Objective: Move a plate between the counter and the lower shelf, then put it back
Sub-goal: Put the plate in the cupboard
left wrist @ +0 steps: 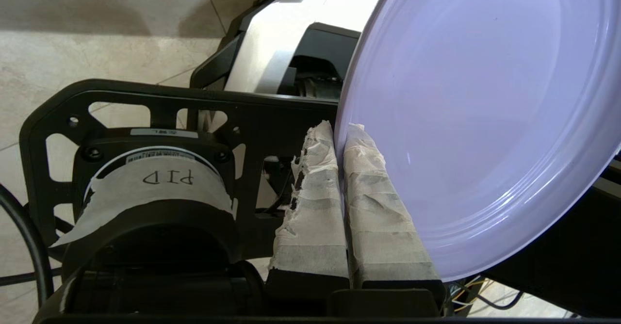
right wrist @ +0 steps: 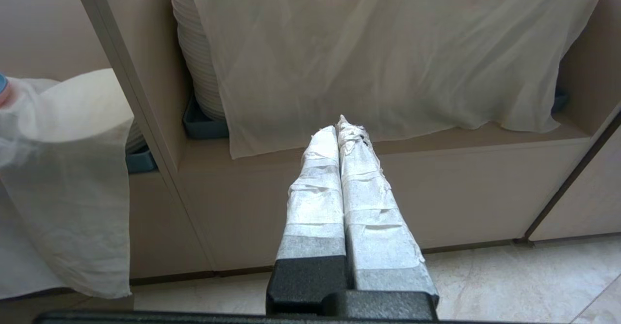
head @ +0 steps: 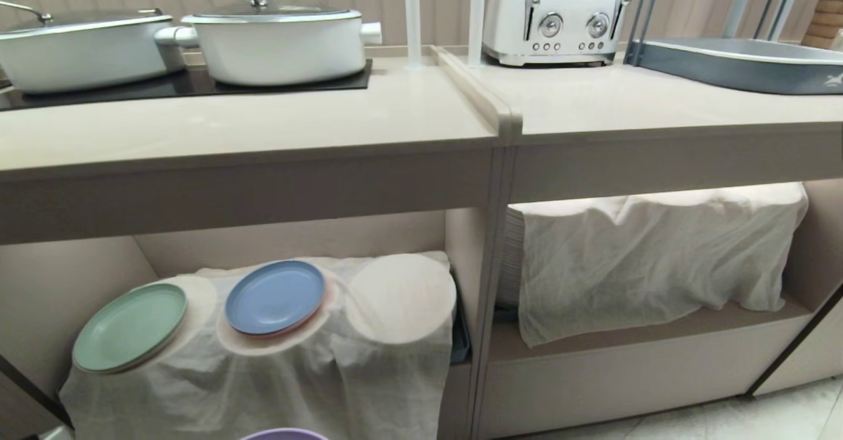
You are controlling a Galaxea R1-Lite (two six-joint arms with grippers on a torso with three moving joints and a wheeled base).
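Plate (left wrist: 485, 120) in lilac plastic is pinched at its rim by the left pincer (left wrist: 339, 135), whose taped fingers (left wrist: 310, 207) are pressed tight on either side of the edge; the left wrist view shows it held tilted over the robot's own base and the tiled floor, and in the head view only a sliver of it peeps up at the bottom edge. The plate rests neither on the counter (head: 263, 124) nor in the lower shelf (head: 645, 325), so I judge the task to be mid-carry, with at least one set-down left. The right pincer (right wrist: 342, 130) hangs idle before the right-hand cubby, fingers pressed together on nothing. The counter is beige and matte, with a raised ridge down the middle; two white lidded pots (head: 276, 38) sit on a black cooktop (head: 290, 81) to the left, a white toaster (head: 553, 22) and a blue-grey tray rack (head: 737, 61) to the right. Below, pale cloths (head: 652, 255) drape stacked dishes, and a mint-green plate (head: 130, 327) and a blue plate (head: 275, 297) lie on the left cloth.
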